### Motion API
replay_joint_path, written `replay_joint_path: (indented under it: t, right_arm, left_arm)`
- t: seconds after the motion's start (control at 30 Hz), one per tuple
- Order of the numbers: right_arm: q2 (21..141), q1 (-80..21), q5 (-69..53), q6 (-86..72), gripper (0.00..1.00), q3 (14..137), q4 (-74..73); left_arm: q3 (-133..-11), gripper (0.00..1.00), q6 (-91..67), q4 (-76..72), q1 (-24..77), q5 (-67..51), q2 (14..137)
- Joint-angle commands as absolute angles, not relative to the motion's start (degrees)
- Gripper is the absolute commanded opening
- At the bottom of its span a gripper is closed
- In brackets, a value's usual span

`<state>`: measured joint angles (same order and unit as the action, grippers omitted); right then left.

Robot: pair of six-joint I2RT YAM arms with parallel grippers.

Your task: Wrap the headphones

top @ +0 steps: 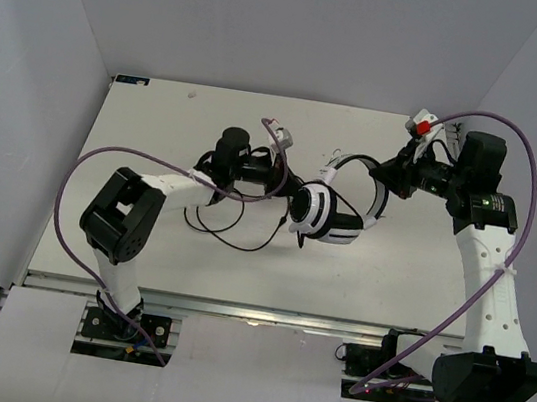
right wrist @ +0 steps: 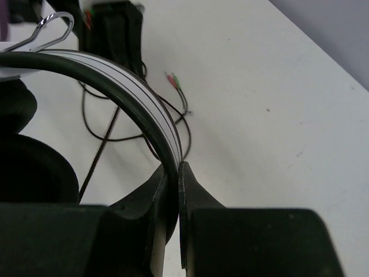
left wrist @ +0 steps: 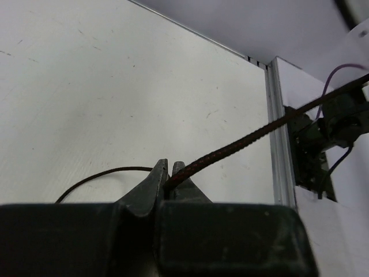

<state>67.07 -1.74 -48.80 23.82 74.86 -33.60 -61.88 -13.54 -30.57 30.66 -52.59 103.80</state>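
The white-and-black headphones [top: 330, 213] are held above the middle of the table [top: 157, 134], cups low and headband arching toward the right. My right gripper [top: 386, 175] is shut on the headband [right wrist: 124, 86], pinched between the fingertips in the right wrist view [right wrist: 176, 168]. A black ear pad [right wrist: 26, 173] shows at the left there. My left gripper [top: 278, 177] is shut on the thin dark cable [left wrist: 248, 135], which runs taut from its tips [left wrist: 169, 168] up to the right. Slack cable [top: 224, 227] loops on the table. Its small plugs [right wrist: 173, 78] lie on the surface.
A small white object with a red top [top: 423, 127] sits on my right gripper's wrist. A metal rail [top: 252, 312] runs along the front edge. Grey walls close in the left, back and right sides. Purple arm cables [top: 79, 183] arc above both arms.
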Motion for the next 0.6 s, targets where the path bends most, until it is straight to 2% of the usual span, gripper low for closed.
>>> replay_joint_path:
  t: [0.0, 0.2, 0.4, 0.57]
  right_arm:
    - [63.3, -1.8, -39.0, 34.8, 0.08, 72.3, -37.4]
    - [63.0, -2.0, -29.2, 35.3, 0.08, 69.0, -30.7]
    - [62.4, -6.3, -17.4, 40.5, 0.08, 66.3, -24.6]
    - [61.8, -14.6, -3.1, 46.4, 0.08, 62.9, -16.5]
  left_arm:
    - [-72.5, 0.06, -15.4, -4.5, 28.1, -58.9, 99.5]
    - [-81.7, 0.15, -10.8, 14.3, 28.2, -59.2, 99.3]
    - [-88.2, 0.17, -12.2, 20.7, 28.2, -63.1, 100.4]
    - [-92.7, 0.17, -17.8, 22.4, 29.8, -68.5, 103.1]
